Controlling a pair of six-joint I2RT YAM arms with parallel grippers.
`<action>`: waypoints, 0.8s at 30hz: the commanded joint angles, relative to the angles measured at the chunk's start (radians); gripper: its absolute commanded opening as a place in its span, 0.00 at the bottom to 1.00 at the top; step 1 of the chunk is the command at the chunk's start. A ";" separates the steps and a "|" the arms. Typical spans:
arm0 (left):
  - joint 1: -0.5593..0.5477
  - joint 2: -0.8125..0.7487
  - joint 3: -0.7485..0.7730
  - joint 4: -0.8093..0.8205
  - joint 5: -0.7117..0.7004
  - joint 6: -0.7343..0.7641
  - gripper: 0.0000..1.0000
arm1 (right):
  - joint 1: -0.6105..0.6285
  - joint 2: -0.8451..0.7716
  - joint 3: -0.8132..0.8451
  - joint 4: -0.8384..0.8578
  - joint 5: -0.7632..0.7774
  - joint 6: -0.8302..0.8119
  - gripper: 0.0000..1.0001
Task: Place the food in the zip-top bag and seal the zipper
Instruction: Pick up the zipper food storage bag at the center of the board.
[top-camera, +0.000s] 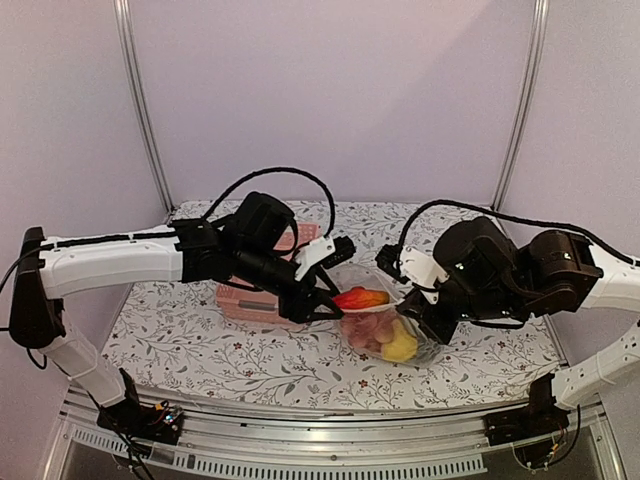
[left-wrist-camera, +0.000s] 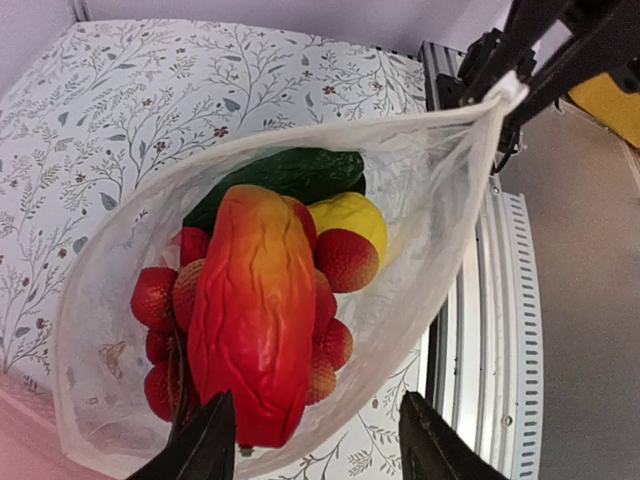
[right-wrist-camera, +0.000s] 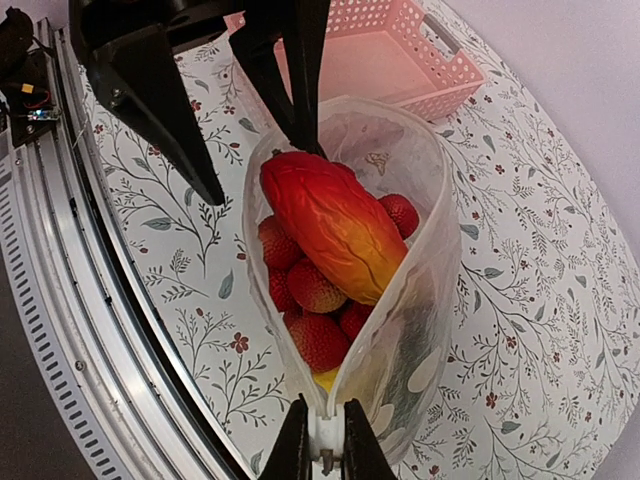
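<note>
Loading the pepper (left-wrist-camera: 250, 320), by the look of it: it lies slanted on the red fruit (left-wrist-camera: 345, 258) in the bag (left-wrist-camera: 430, 230), which stands open on the surface (top-camera: 200, 350). Left fingers (left-wrist-camera: 200, 450) are apart, gripping nothing. Right fingers (right-wrist-camera: 297, 450) are together, pinching the bag's rim (that hold should be taut). Best to lift the left straight up, clear of the rim. The right wrist view shows the basket (right-wrist-camera: 390, 50) behind the bag. The left wrist view shows the green vegetable (left-wrist-camera: 290, 172) plainly.

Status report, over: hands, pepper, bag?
Left hand open over the bag mouth. Right hand shut on the bag rim. Pepper in, resting on the other food; mouth wide open. Left hand must clear before sealing.
</note>
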 joint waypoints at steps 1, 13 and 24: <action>-0.051 0.000 0.008 -0.074 0.023 0.088 0.55 | -0.008 -0.039 -0.016 -0.015 -0.006 0.038 0.00; -0.080 0.155 0.098 -0.156 -0.101 0.222 0.38 | -0.013 -0.057 -0.015 -0.046 0.000 0.054 0.00; -0.087 0.156 0.116 -0.153 -0.094 0.215 0.11 | -0.044 -0.095 -0.047 -0.024 -0.012 0.086 0.00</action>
